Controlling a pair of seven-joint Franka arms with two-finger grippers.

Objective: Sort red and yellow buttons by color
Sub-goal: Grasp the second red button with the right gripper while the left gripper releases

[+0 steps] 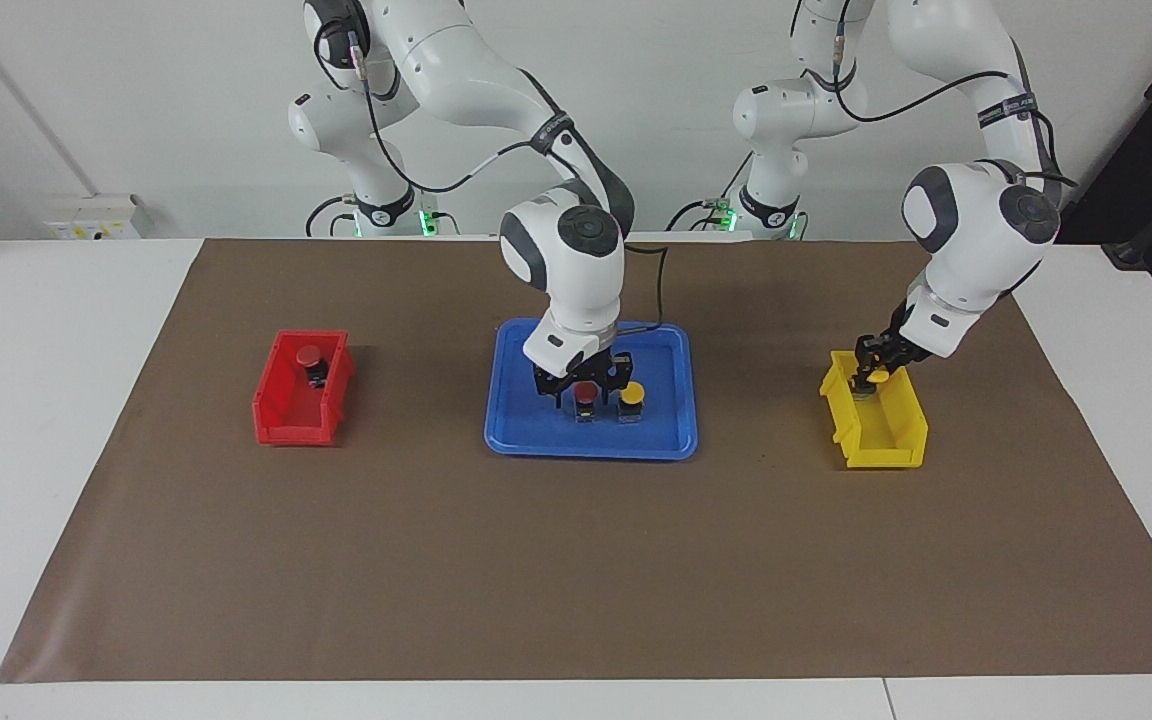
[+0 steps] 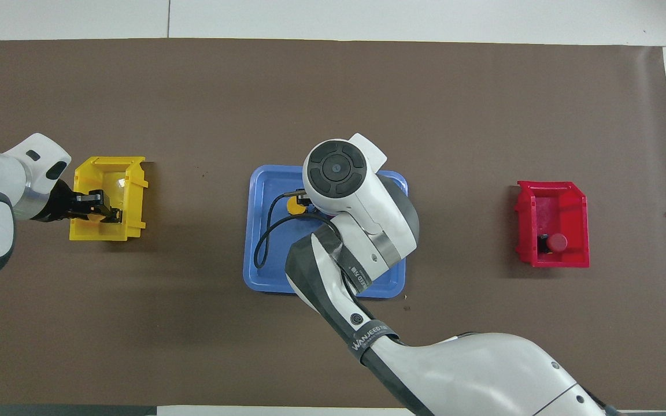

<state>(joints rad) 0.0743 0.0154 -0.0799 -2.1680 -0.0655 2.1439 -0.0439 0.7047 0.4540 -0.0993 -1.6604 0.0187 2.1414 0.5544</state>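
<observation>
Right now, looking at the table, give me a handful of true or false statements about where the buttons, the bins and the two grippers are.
1. One red button sits in the red bin. True.
2. The blue tray holds two yellow buttons. False: it holds one red button and one yellow button.
3. The right gripper is at the tray's red button. True.
4. The left gripper is over the red bin. False: it is at the yellow bin, with a yellow button at its tip.
</observation>
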